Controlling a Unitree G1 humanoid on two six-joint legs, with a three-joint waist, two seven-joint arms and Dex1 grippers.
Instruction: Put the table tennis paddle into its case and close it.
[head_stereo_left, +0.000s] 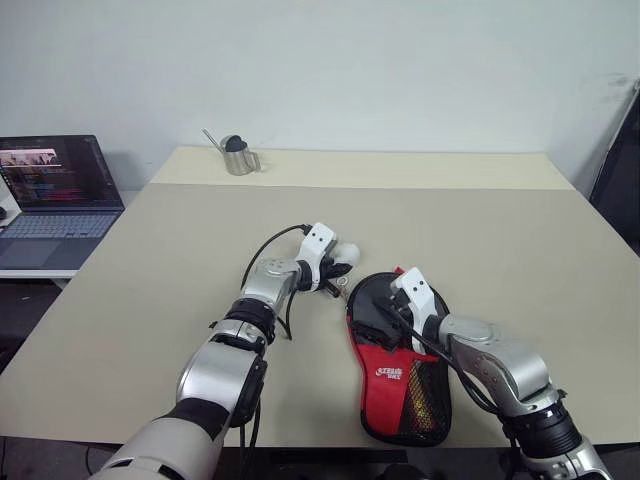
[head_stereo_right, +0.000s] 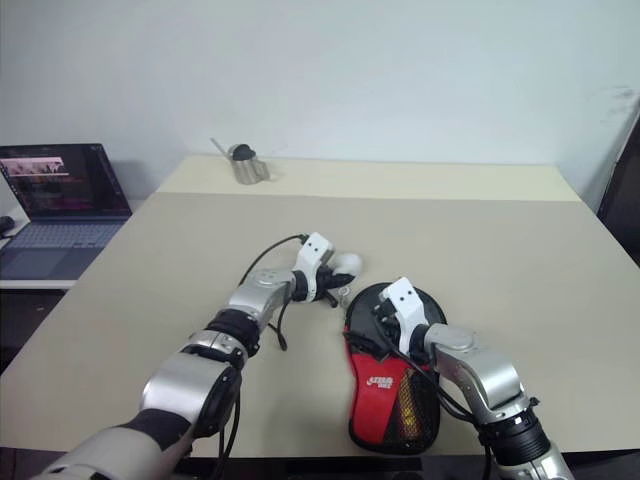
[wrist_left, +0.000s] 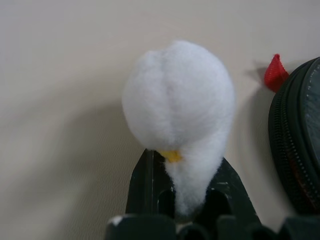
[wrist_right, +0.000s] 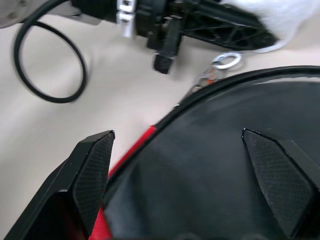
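Observation:
The case (head_stereo_left: 398, 378) lies near the table's front edge, its red logo end and black mesh pocket toward me and its round black end away. Beside that round end lies its white fluffy charm (wrist_left: 177, 100), and my left gripper (wrist_left: 185, 167) is shut on the charm's narrow tail. A small metal ring (wrist_right: 226, 61) links the charm to the zip edge. My right gripper (wrist_right: 177, 135) stands open over the round end, one finger on each side. Between them lies a smooth black face (wrist_right: 210, 170) with red at its rim. I cannot tell whether that is the paddle or the case's cover.
A small metal jug (head_stereo_left: 238, 156) stands at the table's far left. An open laptop (head_stereo_left: 55, 190) sits on a lower surface left of the table (head_stereo_left: 200, 230). A dark object (head_stereo_left: 625, 170) leans at the right edge. A black cable (wrist_right: 47, 65) loops beside my left wrist.

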